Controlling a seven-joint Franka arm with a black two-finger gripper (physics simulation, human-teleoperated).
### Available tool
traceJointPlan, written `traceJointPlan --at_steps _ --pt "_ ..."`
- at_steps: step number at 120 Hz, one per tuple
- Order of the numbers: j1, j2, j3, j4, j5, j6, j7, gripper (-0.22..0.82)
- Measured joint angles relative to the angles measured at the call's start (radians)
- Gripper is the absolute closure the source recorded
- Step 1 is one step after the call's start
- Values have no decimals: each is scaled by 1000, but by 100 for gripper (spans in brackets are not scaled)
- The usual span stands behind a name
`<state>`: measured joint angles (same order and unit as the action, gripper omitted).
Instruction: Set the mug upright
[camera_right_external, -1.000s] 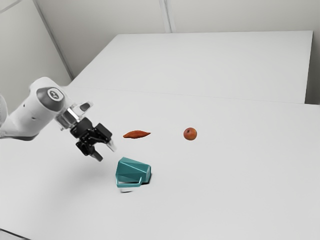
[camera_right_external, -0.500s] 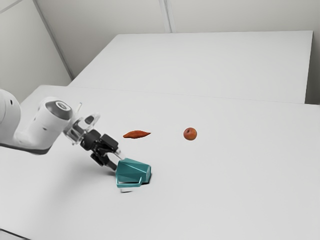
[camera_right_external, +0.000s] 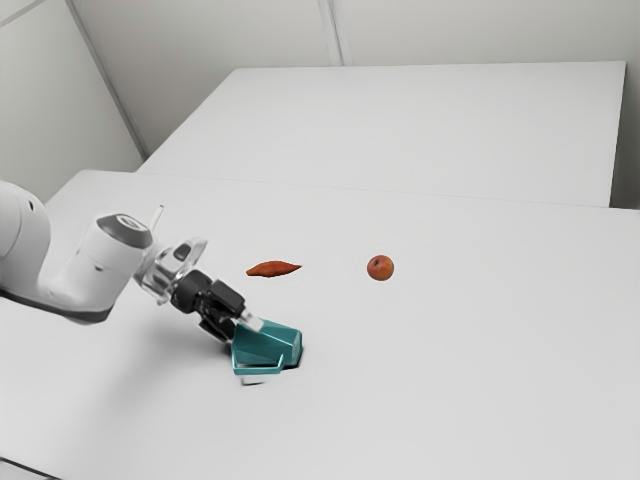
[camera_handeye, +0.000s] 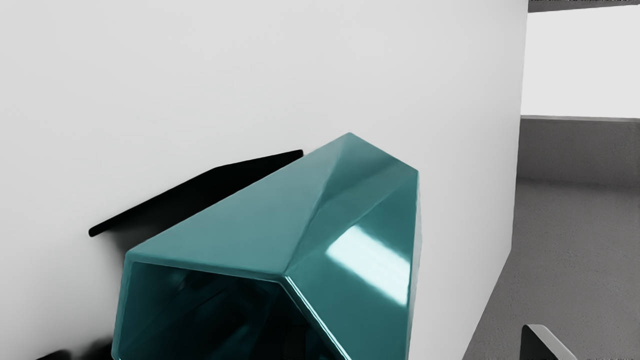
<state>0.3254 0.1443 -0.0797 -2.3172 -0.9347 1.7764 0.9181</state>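
Observation:
The gripper (camera_right_external: 243, 335) is at the open end of the teal mug (camera_right_external: 272, 344), one pale fingertip overlapping the mug's upper rim in the exterior view. The mug lies on its side on the white table, its base toward the exterior view's right and its handle (camera_right_external: 260, 371) on the near side. In the wrist view the mug (camera_handeye: 350, 215) has its mouth facing the hand, and the gripper (camera_handeye: 302, 350) stands open around that end. One fingertip shows clear of the mug; the other is mostly hidden, and contact cannot be told.
On the white table (camera_right_external: 450, 380), a reddish-orange pointed object (camera_right_external: 273, 269) lies beyond the mug, and a round orange-red fruit (camera_right_external: 380, 268) sits farther toward the exterior view's right. A raised white surface (camera_right_external: 420, 130) stands at the back.
My hand has moved down and toward the exterior view's right, from above and beside the mug to its open end. The mug and the other objects have not moved.

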Motion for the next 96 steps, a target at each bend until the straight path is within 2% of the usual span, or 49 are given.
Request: traceJointPlan --at_steps 51,70,96 --pt "-7 1 -2 10 -20 -3 81 66" --pt "-10 2 -3 13 -18 2 99 74" --pt "-11 -10 -4 13 -8 9 116 77"
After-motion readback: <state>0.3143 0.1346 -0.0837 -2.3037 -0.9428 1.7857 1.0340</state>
